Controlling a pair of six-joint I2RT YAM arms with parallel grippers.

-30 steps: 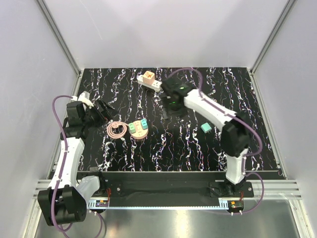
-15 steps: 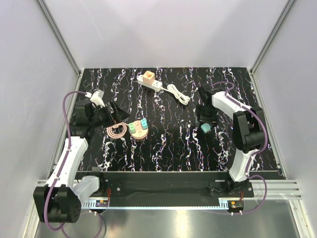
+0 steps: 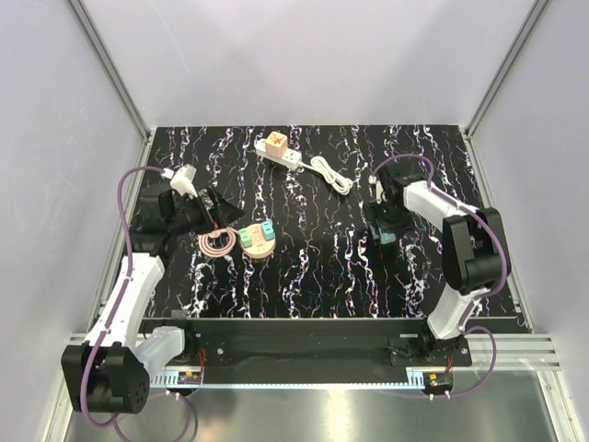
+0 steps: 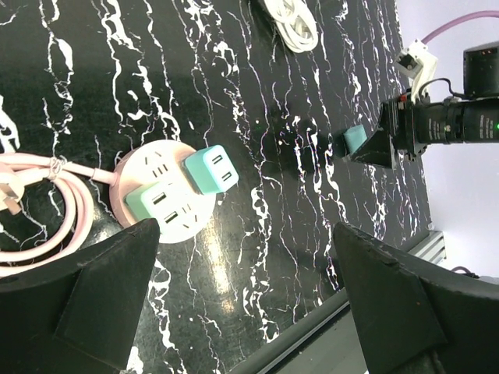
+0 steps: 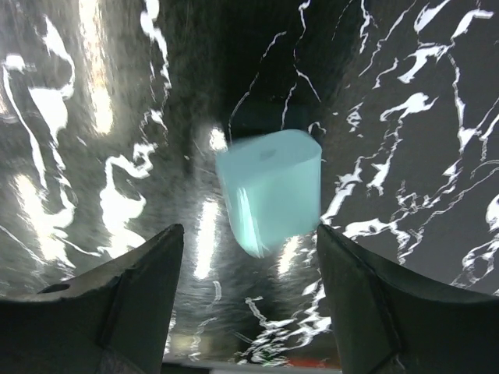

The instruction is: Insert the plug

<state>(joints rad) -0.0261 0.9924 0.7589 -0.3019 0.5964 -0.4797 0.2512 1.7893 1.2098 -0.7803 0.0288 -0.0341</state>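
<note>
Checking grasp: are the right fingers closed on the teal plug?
No, the plug sits between the right fingers with a visible gap on each side.

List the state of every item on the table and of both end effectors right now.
Loose teal plug: lying on the table, not inserted, not gripped.
Round pink socket: two teal plugs seated in it.
Pink cable: coiled, tied.
White power strip: orange plug seated in it.
White cable: bundled.
Left end effector: open, empty.
Right end effector: open, straddling the loose teal plug.
</note>
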